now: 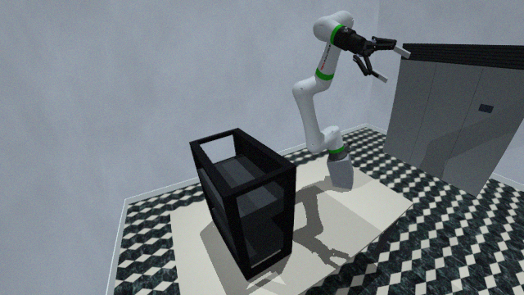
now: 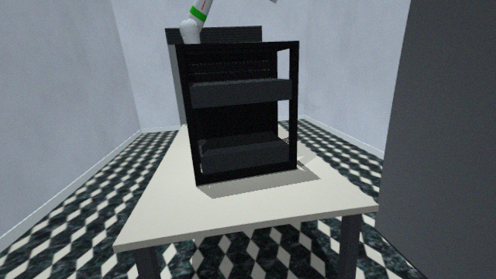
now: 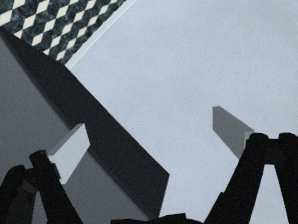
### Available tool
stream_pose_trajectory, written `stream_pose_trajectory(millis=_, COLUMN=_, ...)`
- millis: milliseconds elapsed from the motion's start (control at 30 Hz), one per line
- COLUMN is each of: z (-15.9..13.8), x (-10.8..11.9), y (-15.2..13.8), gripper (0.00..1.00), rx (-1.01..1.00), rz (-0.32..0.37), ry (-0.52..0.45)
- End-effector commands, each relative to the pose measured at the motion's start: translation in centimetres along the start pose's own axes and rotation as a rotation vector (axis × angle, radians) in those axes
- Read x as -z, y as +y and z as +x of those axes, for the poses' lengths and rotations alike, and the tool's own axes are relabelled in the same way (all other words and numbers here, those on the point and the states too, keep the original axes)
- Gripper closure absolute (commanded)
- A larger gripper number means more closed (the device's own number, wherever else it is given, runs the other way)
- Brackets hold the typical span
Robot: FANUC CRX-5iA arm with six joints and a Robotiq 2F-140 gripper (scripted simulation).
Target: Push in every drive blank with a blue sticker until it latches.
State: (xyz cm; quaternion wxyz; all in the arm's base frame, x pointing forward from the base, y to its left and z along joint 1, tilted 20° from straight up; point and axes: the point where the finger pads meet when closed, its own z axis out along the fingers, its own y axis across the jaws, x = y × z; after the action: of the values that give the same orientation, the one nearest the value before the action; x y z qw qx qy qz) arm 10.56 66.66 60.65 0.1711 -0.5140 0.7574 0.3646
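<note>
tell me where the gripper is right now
In the top view the gripper is high in the upper right, open and empty, beside the top corner of the grey cabinet, far above the black rack on the table.

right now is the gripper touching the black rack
Apart. The top view shows the open gripper raised high beside the grey cabinet, while the black rack stands on the table far below it with open space between them.
</note>
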Motion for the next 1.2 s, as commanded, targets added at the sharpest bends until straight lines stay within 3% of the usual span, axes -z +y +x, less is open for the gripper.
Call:
stream_pose_trajectory(millis=0, z=1.0, x=-1.0, y=-1.8, gripper=0.0, rx=0.002, rz=-0.01, ry=0.018)
stream_pose_trajectory(millis=300, z=5.8, x=-4.1, y=-9.3, gripper=0.0, rx=-0.039, rz=-0.052, ry=0.101)
stream_pose_trajectory(millis=667, z=11.2, x=-5.8, y=-16.2, gripper=0.0, rx=-0.118, rz=-0.129, ry=0.137)
stream_pose_trajectory(millis=1067, z=17.9, x=-6.2, y=-23.6, gripper=0.0, rx=-0.265, rz=-0.256, ry=0.073)
stream_pose_trajectory(millis=1167, z=18.4, x=-6.1, y=-24.2, gripper=0.0, rx=-0.281, rz=-0.269, ry=0.059)
